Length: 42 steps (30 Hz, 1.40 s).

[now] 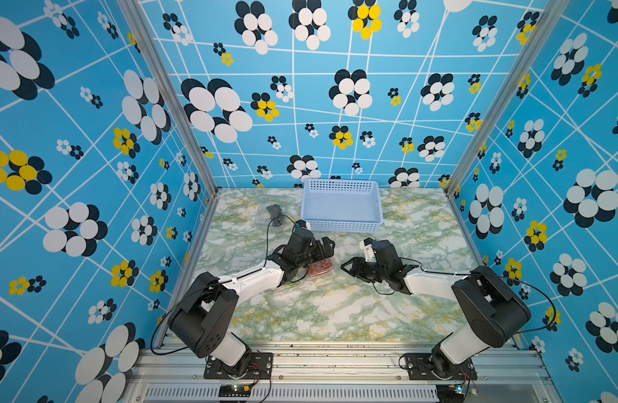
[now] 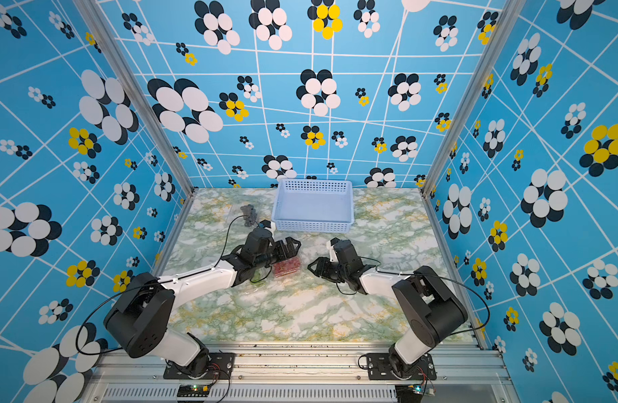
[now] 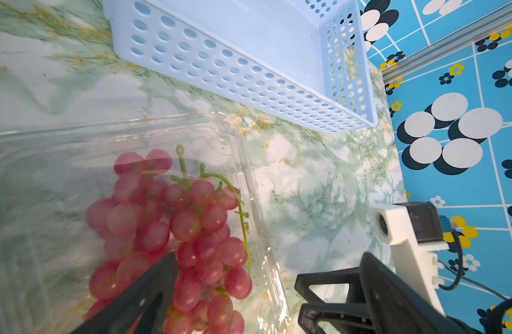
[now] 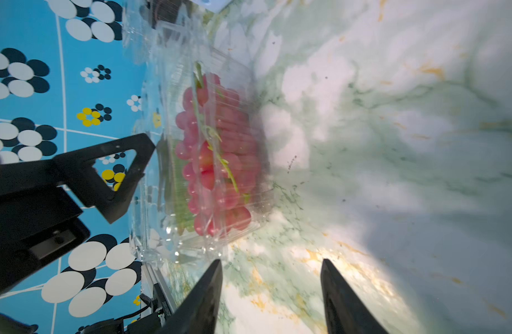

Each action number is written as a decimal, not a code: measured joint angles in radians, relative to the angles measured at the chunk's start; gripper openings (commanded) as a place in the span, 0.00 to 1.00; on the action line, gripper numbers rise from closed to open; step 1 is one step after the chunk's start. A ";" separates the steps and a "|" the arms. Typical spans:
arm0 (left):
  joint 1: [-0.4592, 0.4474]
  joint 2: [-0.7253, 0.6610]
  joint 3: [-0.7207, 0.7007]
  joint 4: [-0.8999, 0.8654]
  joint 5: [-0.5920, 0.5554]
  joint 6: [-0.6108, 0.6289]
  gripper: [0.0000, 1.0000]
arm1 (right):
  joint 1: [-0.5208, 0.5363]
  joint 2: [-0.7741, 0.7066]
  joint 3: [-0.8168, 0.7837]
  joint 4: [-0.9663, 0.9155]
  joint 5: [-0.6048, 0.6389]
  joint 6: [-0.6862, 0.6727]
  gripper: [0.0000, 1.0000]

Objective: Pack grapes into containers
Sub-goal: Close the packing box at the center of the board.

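Red grapes [image 1: 320, 268] in clear box [image 3: 249, 162], mid-surface [image 1: 335, 314], directly under left claw [image 1: 323, 249], which is spread wide and empty. Right claw [image 4: 270, 277] just right of box, half-parted, gripping nothing, pointing at it. Bunch lying crosswise to right claw's reach. Left arm nearer.

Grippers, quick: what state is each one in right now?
Left gripper: open wide over the red grapes, gripping nothing.
Right gripper: open and empty, fingers apart over the table.
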 measured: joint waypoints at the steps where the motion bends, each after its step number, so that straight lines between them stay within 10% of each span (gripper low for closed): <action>1: -0.001 0.000 0.000 0.002 0.000 0.000 1.00 | 0.006 -0.003 -0.006 0.025 0.001 0.006 0.52; 42: 0.000 0.000 -0.012 0.013 -0.008 0.000 1.00 | 0.064 0.134 -0.060 0.403 0.003 0.146 0.26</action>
